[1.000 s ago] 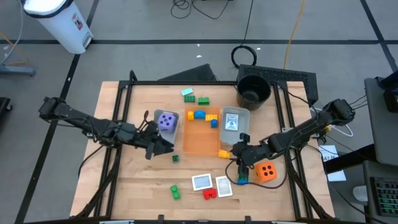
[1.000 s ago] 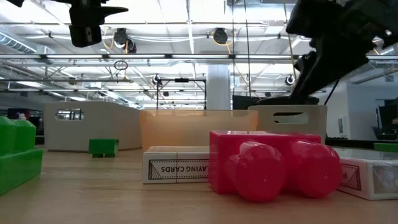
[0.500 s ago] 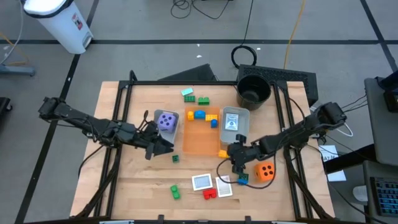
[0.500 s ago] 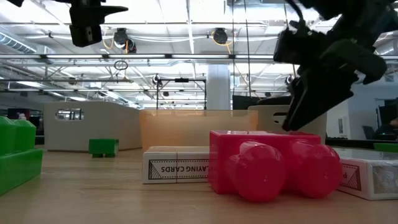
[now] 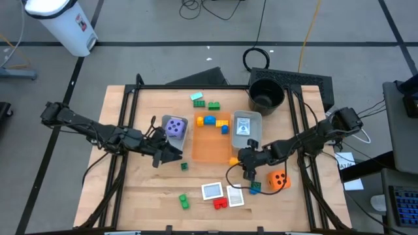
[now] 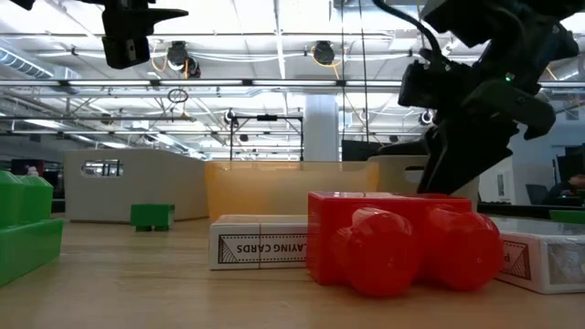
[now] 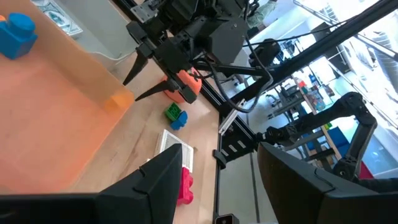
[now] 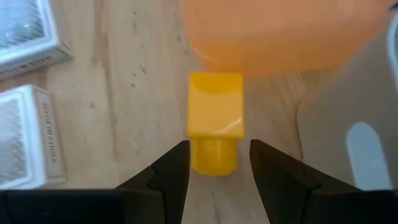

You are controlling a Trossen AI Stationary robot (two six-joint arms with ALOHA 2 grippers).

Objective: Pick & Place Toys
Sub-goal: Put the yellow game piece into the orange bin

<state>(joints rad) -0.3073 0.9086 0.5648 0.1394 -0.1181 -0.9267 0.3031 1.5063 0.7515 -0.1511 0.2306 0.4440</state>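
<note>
Right wrist view shows yellow brick [image 8: 214, 134]: glossy plastic, boxy with round stud, on wood table [image 8: 124, 93] just outside orange tray [image 8: 280, 31] edge, between open fingers [image 8: 171, 171] of right gripper [image 8: 214, 171], not clamped. High view shows brick beside right gripper [image 5: 248, 163]. Low view: red brick [image 6: 402, 242], smooth rounded studs, beside flat card box [image 6: 260, 242]. Left gripper [image 5: 171, 151] hovers beside purple die [image 5: 174, 126], arm stretched nearly level, fingers apart, holding nothing.
</note>
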